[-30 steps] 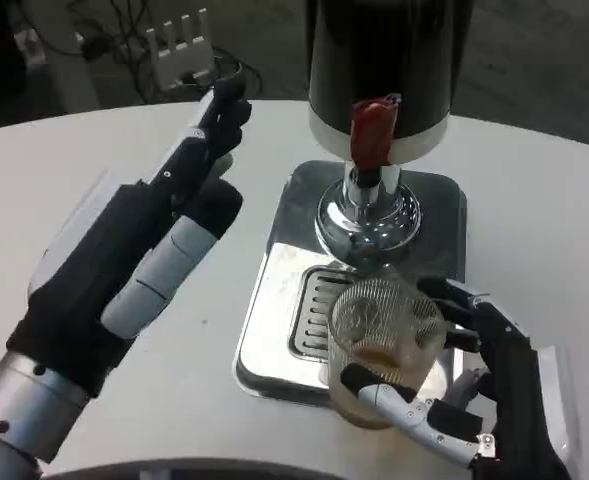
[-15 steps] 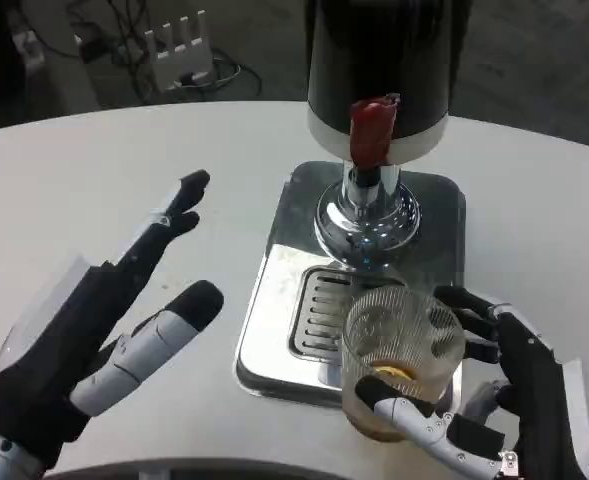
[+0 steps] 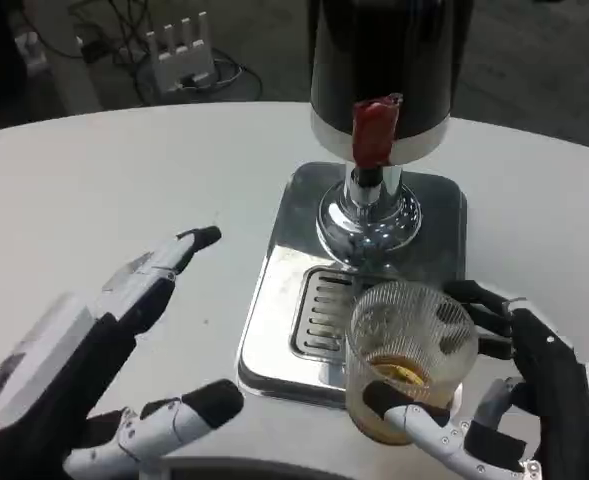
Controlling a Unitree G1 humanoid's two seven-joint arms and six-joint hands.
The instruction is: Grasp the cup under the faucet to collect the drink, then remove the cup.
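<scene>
At table's left, left robot hand [image 3: 94, 360] lowered — cup [image 3: 406, 360] moved slightly right

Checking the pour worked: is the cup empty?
No, amber drink sits in the bottom of the ribbed cup that the right hand holds.

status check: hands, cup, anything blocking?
Right hand grips the cup, amber drink inside. Cup at the drip tray's front edge, clear of the faucet. Left hand open, holding nothing. Nothing blocking.
</scene>
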